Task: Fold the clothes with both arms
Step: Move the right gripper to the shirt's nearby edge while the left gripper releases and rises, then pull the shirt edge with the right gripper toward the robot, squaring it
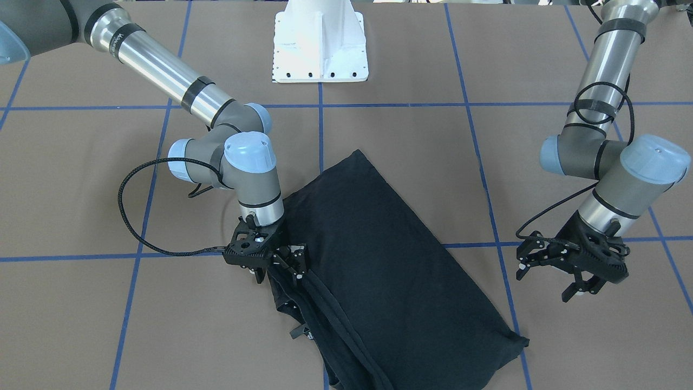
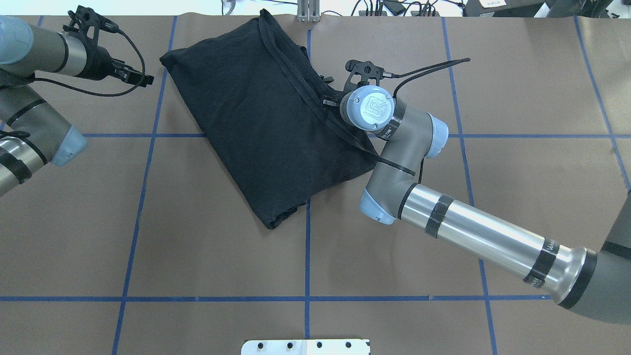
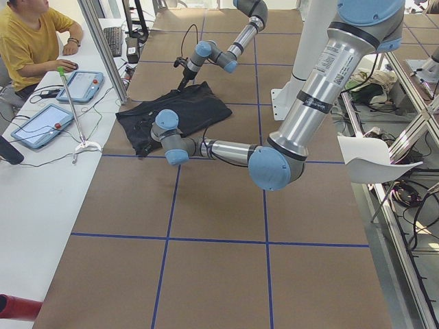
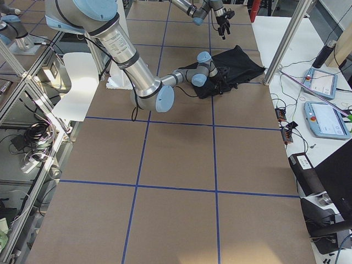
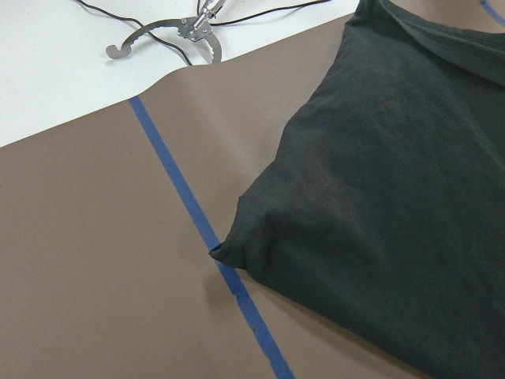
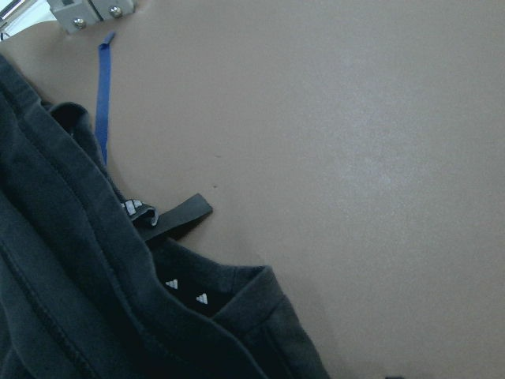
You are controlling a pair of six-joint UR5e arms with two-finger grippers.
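Folded black shirt [image 1: 379, 254], seen from overhead, lies slantwise at 12 o'clock on the surface [image 2: 197, 236], with one gripper at its edge and one clear of it.
The right gripper [image 1: 279, 273] sits against the layered hem at the shirt's 2 o'clock; still open, it does not yet pinch cloth. The left gripper [image 1: 582, 290] hangs with fingers apart, holding nothing, off the shirt's 10 o'clock corner. The risk, as I judge it: a pull from the right alone may catch only the top layer and peel the fold open, or drag the bundle off the surface's far edge, which the shirt touches. Overhead, the right arm [image 2: 374, 111] covers its own gripper. The front view cuts off the shirt's far end. Which side faces up I cannot tell.
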